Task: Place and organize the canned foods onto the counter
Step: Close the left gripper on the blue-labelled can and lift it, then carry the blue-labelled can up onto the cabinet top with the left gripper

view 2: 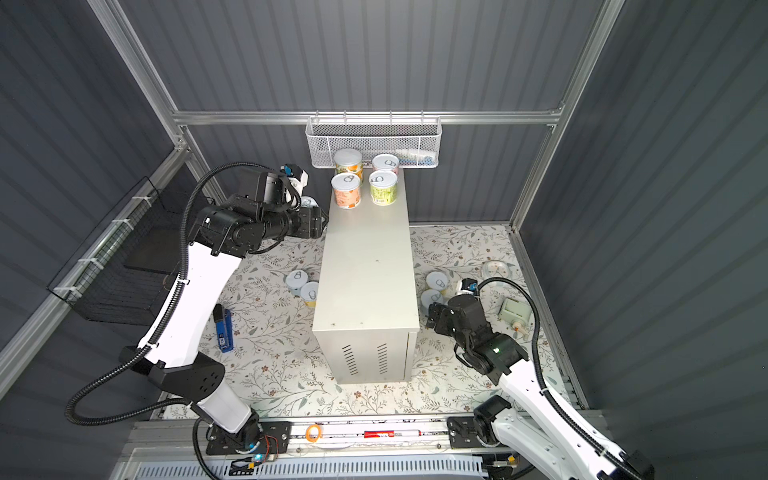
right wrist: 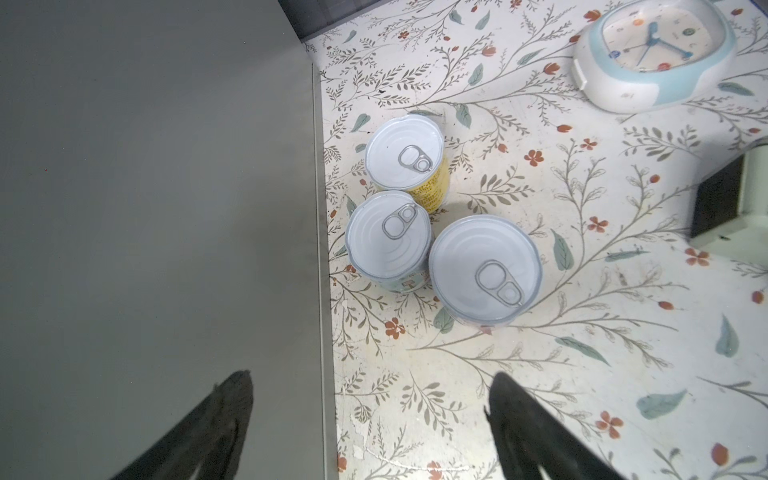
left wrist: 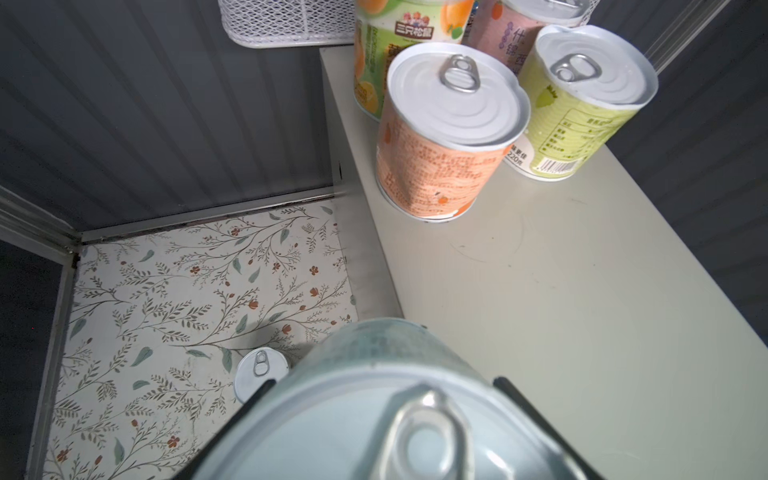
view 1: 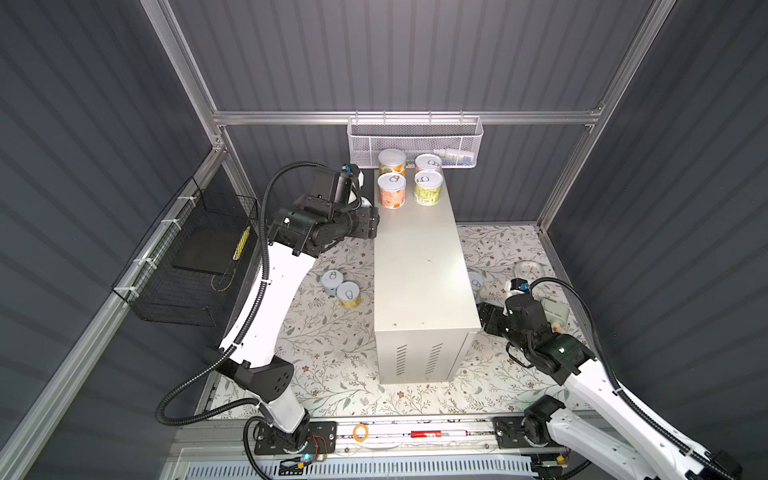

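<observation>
The tall cream-white metal counter [view 1: 419, 270] stands on the floral-patterned mat [view 1: 328, 332]. Its long top is bare except at the far end, where four upright cans [view 1: 392, 162] cluster in two rows. An orange-label can [view 1: 391, 191] and a yellow-green can [view 1: 428, 188] are in front, with the other pair behind. My left pincer [left wrist: 382, 399] is clamped on a pale-blue can with a silvery pull-tab lid [left wrist: 361, 357], held at the counter's left edge, near the orange-label can but apart from it. My right pincer [right wrist: 374, 415] hangs wide and empty by the counter's right wall, above the mat. Ahead of it three lidded cans [right wrist: 484, 268] stand close together on the mat. Left of the counter sit two more cans [view 1: 348, 294].
</observation>
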